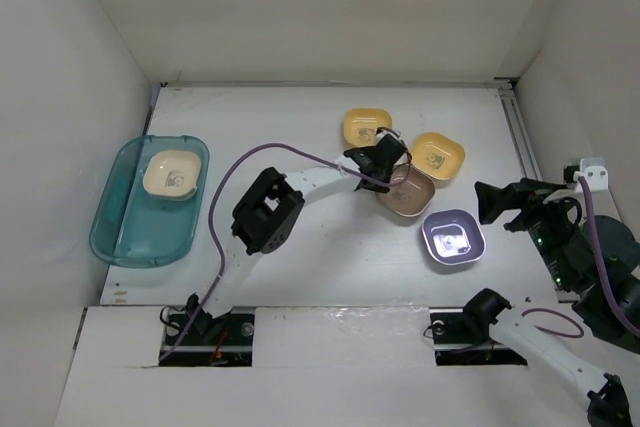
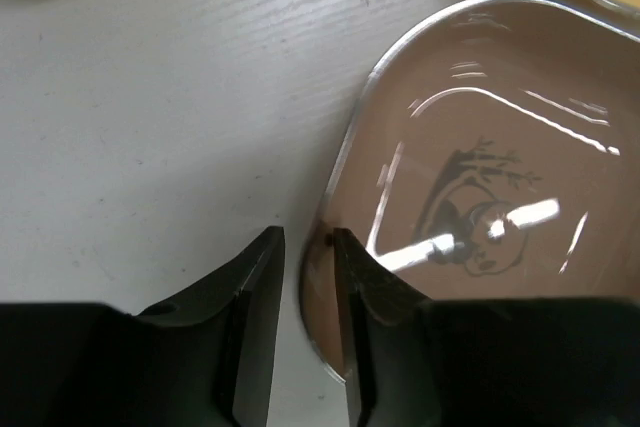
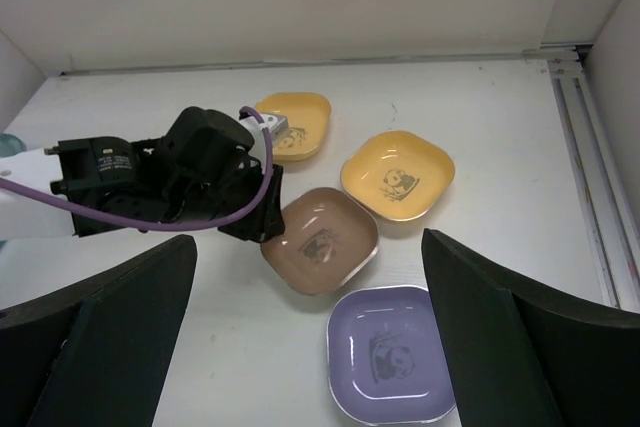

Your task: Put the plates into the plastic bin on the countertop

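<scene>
Left wrist view: your left hand (image 2: 308,247) is nearly closed, straddling the near rim of the brown plate (image 2: 480,147), one finger inside, one outside; can't tell if it's clamped. Right hand (image 3: 308,239) wide open, empty. Thin edge grip: the plate may pivot or slip when you lift, clipping the yellow plate (image 1: 437,155) just beside it. Plastic bin (image 1: 120,227) sits well left, cream plate (image 1: 172,173) inside.

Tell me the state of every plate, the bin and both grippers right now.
plastic bin: holds one plate.
cream plate: flat inside the plastic bin.
brown plate: flat on the countertop, rim between the fingers of the left gripper.
rear yellow plate: on countertop, not held.
right-hand yellow plate: on countertop, not held.
purple plate: on countertop, not held.
left gripper: straddling that rim; firm grip unclear.
right gripper: open wide, empty.
</scene>
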`<state>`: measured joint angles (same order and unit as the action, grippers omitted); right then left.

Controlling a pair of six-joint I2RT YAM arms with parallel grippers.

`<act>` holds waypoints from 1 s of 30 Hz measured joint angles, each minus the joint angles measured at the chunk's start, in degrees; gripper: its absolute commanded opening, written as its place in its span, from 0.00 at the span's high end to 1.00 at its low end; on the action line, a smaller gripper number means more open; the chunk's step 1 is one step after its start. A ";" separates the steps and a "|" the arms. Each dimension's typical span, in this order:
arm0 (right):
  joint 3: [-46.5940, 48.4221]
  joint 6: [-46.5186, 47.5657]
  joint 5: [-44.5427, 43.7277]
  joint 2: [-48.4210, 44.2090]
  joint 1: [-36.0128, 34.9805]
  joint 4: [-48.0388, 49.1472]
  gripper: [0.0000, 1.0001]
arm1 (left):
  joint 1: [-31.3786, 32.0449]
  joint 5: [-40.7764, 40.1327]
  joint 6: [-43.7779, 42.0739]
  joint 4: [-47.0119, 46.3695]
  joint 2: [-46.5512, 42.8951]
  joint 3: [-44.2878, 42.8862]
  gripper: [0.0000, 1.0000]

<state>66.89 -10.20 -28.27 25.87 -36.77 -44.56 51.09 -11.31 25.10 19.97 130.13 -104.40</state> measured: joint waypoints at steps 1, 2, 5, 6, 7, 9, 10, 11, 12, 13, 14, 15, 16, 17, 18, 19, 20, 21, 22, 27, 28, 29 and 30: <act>-0.24 -0.04 0.02 0.00 0.00 0.02 0.00 | 0.09 0.00 0.28 -0.04 0.07 0.37 0.85; -0.37 -0.09 0.04 0.02 0.00 0.00 0.00 | 0.20 -0.44 0.39 -0.02 0.11 0.72 0.92; -0.42 -0.13 0.07 0.09 0.00 0.02 0.00 | 0.24 -0.94 1.86 -2.10 -0.92 2.62 1.00; -0.42 -0.13 0.11 0.09 0.00 0.02 0.00 | 0.31 -1.20 2.49 -2.95 -2.12 4.28 1.00; -0.42 -0.11 0.15 0.09 0.00 0.02 0.00 | 0.37 -1.88 3.13 -3.56 -3.52 6.27 1.00; -0.42 -0.11 0.17 0.07 0.00 0.02 0.00 | 0.55 -4.44 4.50 -3.72 -7.67 12.33 1.00; -0.42 -0.04 0.20 0.07 0.00 0.02 0.00 | 0.52 -5.79 5.18 -3.43 -9.79 15.02 1.00; -0.42 0.04 0.20 0.02 0.00 0.02 0.00 | 0.42 -7.10 5.92 -2.97 -12.28 18.18 1.00; -0.46 0.09 0.20 0.02 0.00 0.07 0.00 | 0.15 -8.37 6.69 -1.62 -14.88 20.87 1.00; -0.61 0.11 0.20 0.00 0.00 0.24 0.00 | -0.37 -9.38 7.19 -0.13 -17.59 23.15 1.00; -0.79 0.13 0.22 -0.02 0.00 0.39 0.00 | -1.38 -10.14 7.63 1.09 -20.39 25.31 1.00; -1.18 0.13 0.37 -0.04 0.00 0.72 0.00 | -2.84 -11.02 8.04 2.34 -23.28 27.23 1.00; -1.60 0.15 0.61 -0.02 0.00 1.07 0.00 | -4.57 -11.98 8.37 3.93 -25.66 28.41 1.00; -2.10 0.15 0.94 0.00 0.00 1.70 0.00 | -7.30 -12.76 8.90 5.44 -28.22 29.49 1.00; -2.62 0.15 1.40 0.07 0.00 2.14 0.00 | -10.49 -13.18 10.27 6.69 -30.51 30.12 1.00; -3.17 0.17 1.92 0.11 0.00 2.60 0.00 | -14.19 -13.81 11.76 7.80 -32.57 30.21 1.00; -3.65 0.22 2.47 0.33 0.00 3.02 0.00 | -18.14 -14.47 13.38 8.22 -34.60 30.21 1.00; -4.09 0.26 3.04 0.57 0.00 3.50 0.00 | -22.62 -14.73 14.95 8.33 -36.54 30.25 1.00; -4.46 0.31 3.52 0.92 0.00 4.02 0.00 | -26.56 -14.60 16.52 8.20 -38.36 30.47 1.00; -7.13 0.83 6.10 2.75 0.00 7.17 0.00 | -50.53 -11.58 26.21 4.72 -48.26 36.13 1.00; -7.54 0.98 6.71 3.19 0.00 7.63 0.00 | -54.07 -11.63 28.11 4.63 -49.72 37.55 1.00; -7.82 1.07 7.39 3.58 0.00 8.04 0.00 | -56.33 -11.82 29.66 4.76 -50.69 38.62 1.00; -8.04 1.27 8.04 4.00 0.00 8.35 0.00 | -58.12 -12.11 31.39 4.98 -51.30 39.36 1.00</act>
<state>58.85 -8.93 -20.23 29.87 -36.77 -36.21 -7.03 -23.42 56.49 24.95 78.83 -65.04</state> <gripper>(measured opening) 0.999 0.021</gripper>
